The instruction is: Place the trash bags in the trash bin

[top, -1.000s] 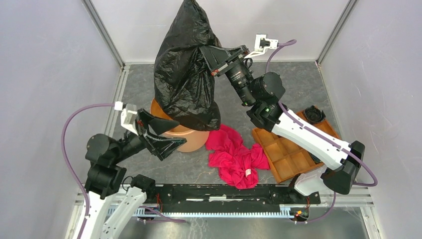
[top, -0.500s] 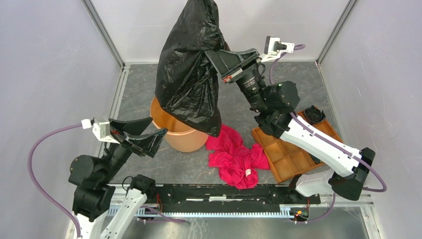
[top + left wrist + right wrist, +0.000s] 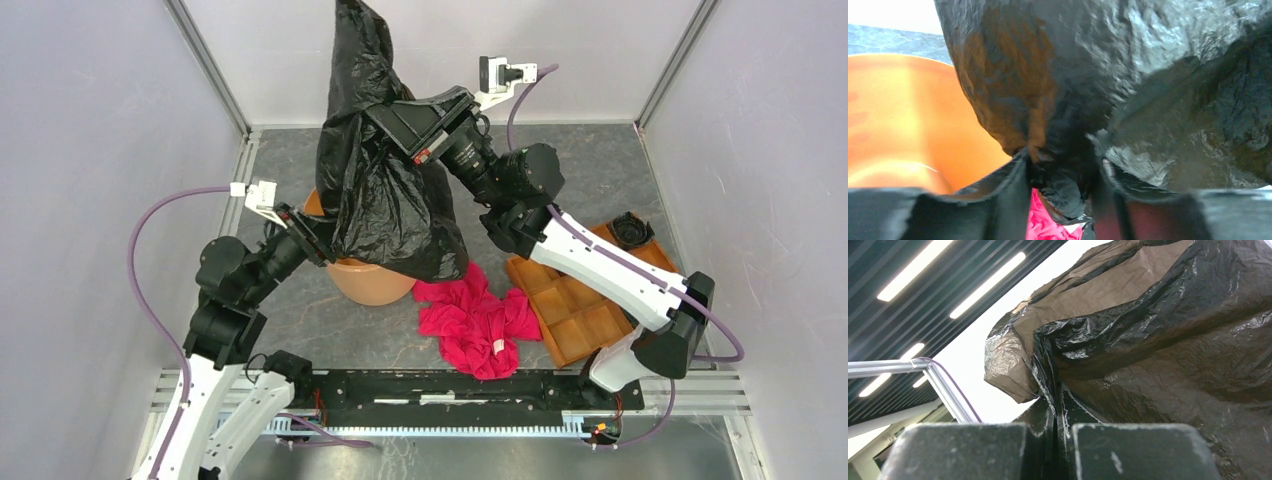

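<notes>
Bag, top view: thin, crinkly, glossy black plastic trash bag (image 3: pixel 385 190) hangs with its long axis near vertical. Its peak is high over the table and its loose hem drapes over the round orange-tan plastic bucket (image 3: pixel 372 282), hiding most of the mouth.
Right gripper, top view: the right gripper (image 3: pixel 378 106) bites the bag high up from the right side. Its arm reaches up and forward and appears to carry the bag's weight.
Left gripper, top view: the left gripper (image 3: pixel 322 236) meets the bag's lower left edge just above the bucket's rim. The forearm slopes up from a bent elbow and points right and away.
Surroundings, top view: a crumpled red-pink cloth (image 3: pixel 478 315) lies just right of the bucket, against the flat orange-brown compartment tray (image 3: pixel 570 312).
Hem, left wrist view: a wad of black film fills the gap between the two fingers (image 3: pixel 1003 195). They stand apart, and the blurred picture does not show whether they press it.
Bucket, left wrist view: its smooth inner wall (image 3: pixel 908 115) lies left of the bag and lower. A scrap of pink shows under the wad.
Grip, right wrist view: the fingers are closed tight on a fold of film, with no gap between them. The rest billows up and to the right.
Deciding relation: the hem sits straight ahead of the left gripper, the nearer one to the bucket. The opening lies to that gripper's left and below, so the hem probably has to go down and leftward.
</notes>
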